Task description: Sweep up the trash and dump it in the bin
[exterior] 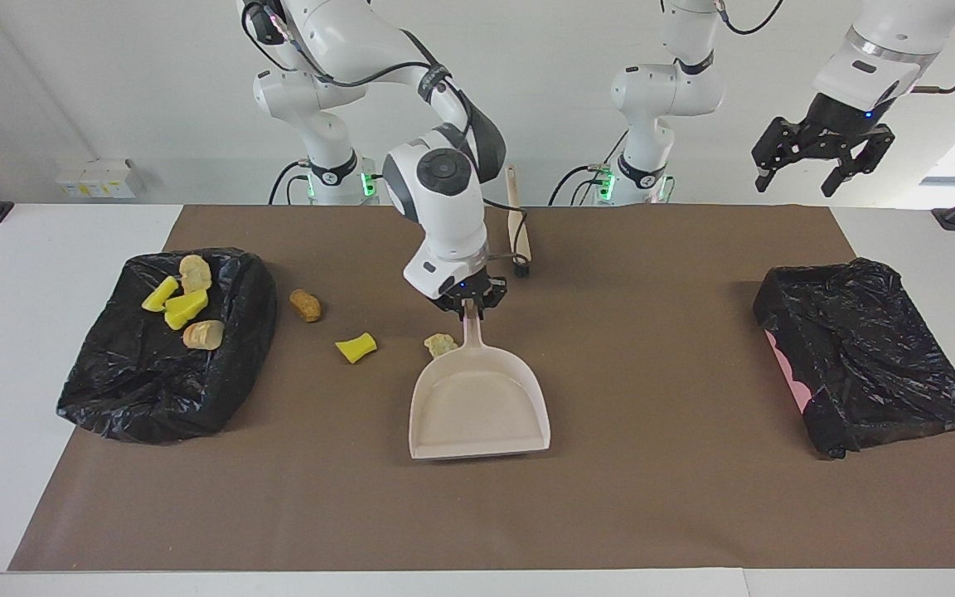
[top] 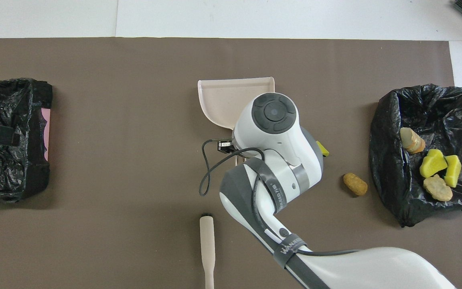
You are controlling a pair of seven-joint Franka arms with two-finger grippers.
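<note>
Four pieces of trash lie in the bin [exterior: 154, 390] lined with a black bag at the right arm's end of the bench: two yellow sponge pieces [exterior: 186, 307] and two pale beige chunks [exterior: 195, 271]. Three more pieces rest on the brown mat [exterior: 652, 497]: an orange-brown nugget [exterior: 306, 305] just beside the bin, a yellow sponge piece [exterior: 356, 347] toward the middle of the bench from it, and a pale crumbly chunk [exterior: 440, 343] just beside the neck of the dustpan [exterior: 479, 406].

The dustpan is held above the mat near the middle of the bench, its handle pointing toward the robots and its open mouth pointing away from them. The right gripper [exterior: 467, 303] is clamped on the dustpan's handle. In the overhead view the right arm hides the handle and the crumbly chunk.

The brush [exterior: 518, 224] lies on the mat nearer to the robots than the dustpan. A second bin [exterior: 867, 365] with a black bag sits at the left arm's end of the bench. The left gripper [exterior: 821, 162] waits high above that end, its fingers [exterior: 763, 170] spread wide and holding nothing.
</note>
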